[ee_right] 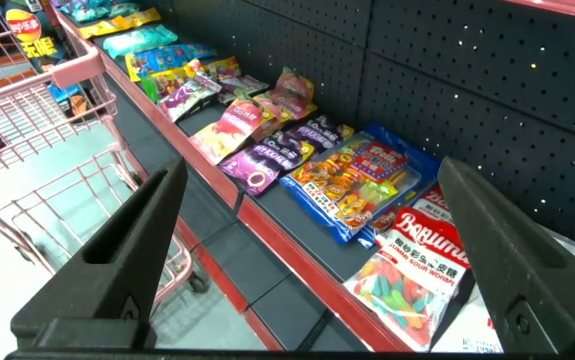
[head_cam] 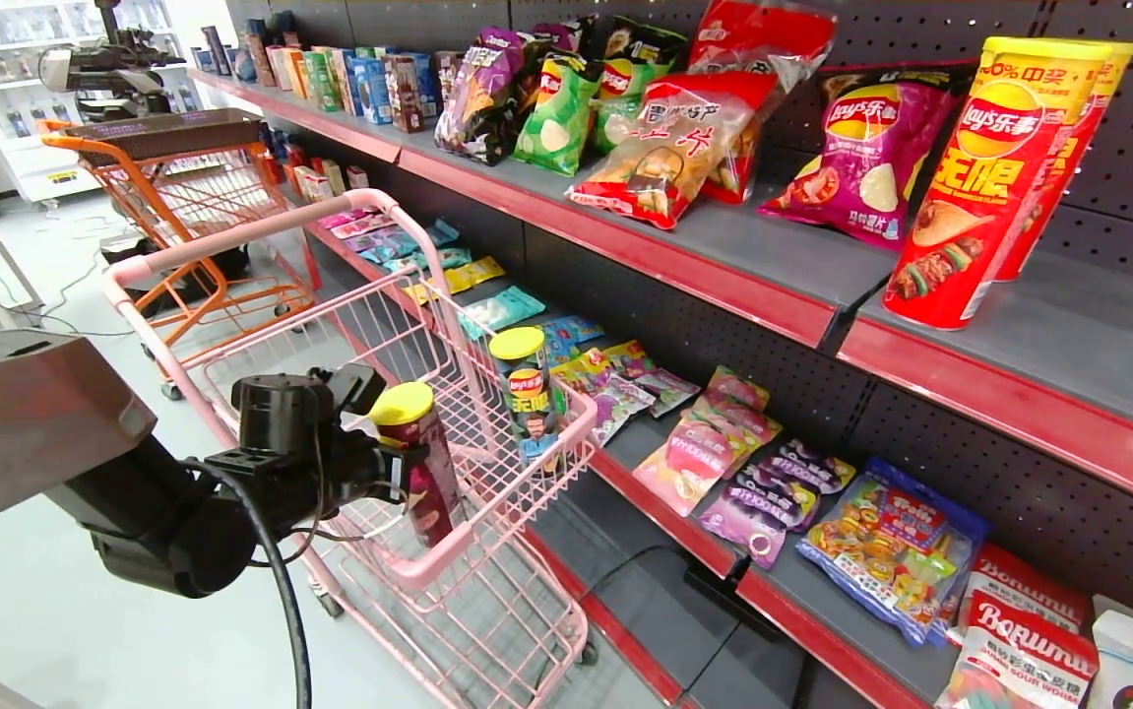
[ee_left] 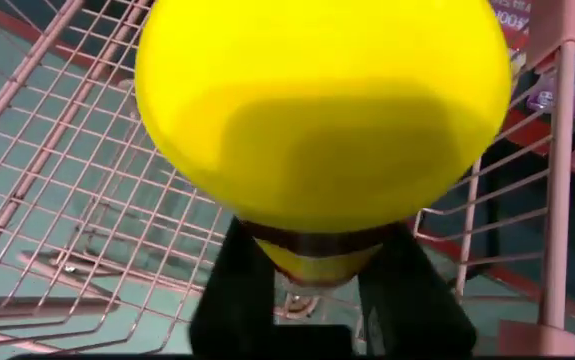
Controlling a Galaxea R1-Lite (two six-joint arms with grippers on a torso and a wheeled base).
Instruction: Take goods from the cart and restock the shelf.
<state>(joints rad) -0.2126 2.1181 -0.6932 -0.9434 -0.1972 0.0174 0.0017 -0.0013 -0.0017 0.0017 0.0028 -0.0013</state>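
Pink wire cart (head_cam: 512, 463) stands in the aisle just beside the shelf unit (head_cam: 684, 266). Left gripper (head_cam: 407, 461) reaches into the cart's basket from the near side, jaws clamped on a maroon can (head_cam: 431, 492) with a yellow lid (head_cam: 402, 402). The grip sits high on the can, just under the lid. Can is upright with a slight tilt, lower part inside the basket below the rim, lid above rim level. Cannot tell if its base touches the basket floor. Left wrist view looks down on the lid (ee_left: 317, 100), with black fingers (ee_left: 232, 295) on either side of the can body and the wire basket floor beneath.

Second can (head_cam: 527, 399), also yellow-lidded, stands upright in the basket's far corner against the wire wall nearest the shelf, apart from the held can.

Right gripper (ee_right: 312, 265) has its jaws wide apart and holds nothing. The candy bags (ee_right: 357, 180) on the lower shelf (head_cam: 660, 517) and a corner of the pink cart lie in front of it.

On the top shelf two tall red cans (head_cam: 994, 187) stand upright, with a purple chip bag (head_cam: 866, 148) just beside them leaning on the pegboard back. Red, green and dark bags follow farther along. The lower shelf carries rows of flat candy packets. Orange cart (head_cam: 182, 187) stands behind the pink one, farther down the aisle.
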